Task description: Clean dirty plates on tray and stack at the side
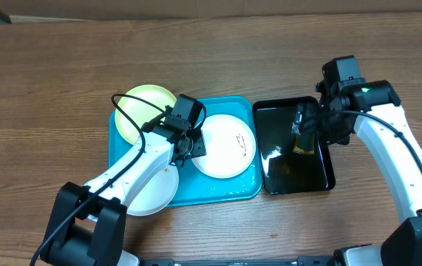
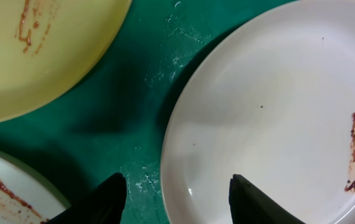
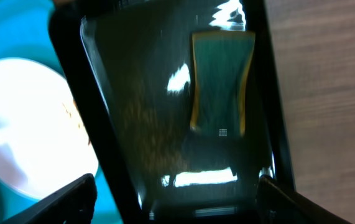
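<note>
Three dirty plates lie on the turquoise tray point(image 1: 229, 188): a yellow-green plate point(image 1: 145, 111) at the back left, a white plate point(image 1: 225, 145) at the right with a reddish smear, and another white plate point(image 1: 151, 191) at the front left overhanging the rim. My left gripper point(image 1: 188, 146) is open and empty, low over the right white plate's left edge. In the left wrist view its fingers point(image 2: 177, 199) straddle that plate's rim point(image 2: 276, 112); the yellow-green plate point(image 2: 40, 50) and the other white plate point(image 2: 3, 193) are smeared red. My right gripper point(image 1: 304, 124) is open over the black tray.
A glossy black tray point(image 1: 284, 174) sits right of the turquoise tray and holds a green and yellow sponge point(image 1: 301, 146). In the right wrist view the sponge point(image 3: 222, 84) lies ahead of my open fingers point(image 3: 177, 202). Brown wooden table point(image 1: 48, 81) lies all around.
</note>
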`<state>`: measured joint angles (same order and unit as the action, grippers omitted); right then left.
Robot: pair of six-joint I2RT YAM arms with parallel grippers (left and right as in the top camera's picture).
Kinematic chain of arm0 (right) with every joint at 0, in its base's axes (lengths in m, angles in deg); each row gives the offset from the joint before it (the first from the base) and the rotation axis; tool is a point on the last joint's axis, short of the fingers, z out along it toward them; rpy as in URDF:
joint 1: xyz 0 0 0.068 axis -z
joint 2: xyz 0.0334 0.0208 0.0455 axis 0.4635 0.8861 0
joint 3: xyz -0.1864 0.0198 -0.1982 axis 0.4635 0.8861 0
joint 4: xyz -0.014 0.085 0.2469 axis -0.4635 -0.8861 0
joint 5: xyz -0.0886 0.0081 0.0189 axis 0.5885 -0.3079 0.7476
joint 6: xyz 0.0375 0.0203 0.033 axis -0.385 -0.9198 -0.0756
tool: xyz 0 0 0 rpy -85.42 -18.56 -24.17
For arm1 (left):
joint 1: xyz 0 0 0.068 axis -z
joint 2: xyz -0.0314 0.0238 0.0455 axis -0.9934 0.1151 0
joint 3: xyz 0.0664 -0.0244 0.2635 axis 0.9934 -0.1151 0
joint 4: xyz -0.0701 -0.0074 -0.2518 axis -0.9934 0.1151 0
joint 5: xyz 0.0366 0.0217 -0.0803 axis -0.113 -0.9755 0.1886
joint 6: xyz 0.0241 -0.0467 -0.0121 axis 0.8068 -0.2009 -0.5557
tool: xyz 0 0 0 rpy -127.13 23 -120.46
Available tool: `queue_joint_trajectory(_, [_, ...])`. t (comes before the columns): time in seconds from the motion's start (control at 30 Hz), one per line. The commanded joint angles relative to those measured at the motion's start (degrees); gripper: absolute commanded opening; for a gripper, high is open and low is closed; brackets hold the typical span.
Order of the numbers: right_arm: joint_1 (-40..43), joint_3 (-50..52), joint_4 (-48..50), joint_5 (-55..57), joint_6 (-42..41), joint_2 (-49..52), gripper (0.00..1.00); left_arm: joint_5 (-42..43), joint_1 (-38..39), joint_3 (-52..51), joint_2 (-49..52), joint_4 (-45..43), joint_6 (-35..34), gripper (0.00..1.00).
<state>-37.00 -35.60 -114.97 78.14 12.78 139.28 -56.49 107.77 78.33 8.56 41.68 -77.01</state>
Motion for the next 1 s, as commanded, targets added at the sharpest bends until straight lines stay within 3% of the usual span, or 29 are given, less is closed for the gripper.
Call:
queue_joint_trajectory(0.0, [-0.63, 3.48, 4.00, 2.84, -1.11, -0.13, 0.82, -1.22, 0.02, -1.36, 0.63, -1.05, -0.55, 0.54])
queue_joint_trajectory(0.2, [-0.63, 12.61, 16.98, 2.95, -1.11, -0.13, 0.80, -1.14, 0.02, -3.13, 1.27, -3.72, -0.55, 0.53])
queue_joint_trajectory(0.47, [-0.63, 21.86, 29.86, 6.38, -1.11, -0.09, 0.76, -1.09, 0.02, -3.45, 1.33, -5.55, -0.55, 0.59])
queue_joint_trajectory(0.97, [-0.63, 28.89, 34.29, 7.39, -1.14, -0.09, 0.69, -1.01, 0.02, -3.50, 1.33, -5.51, -0.55, 0.63])
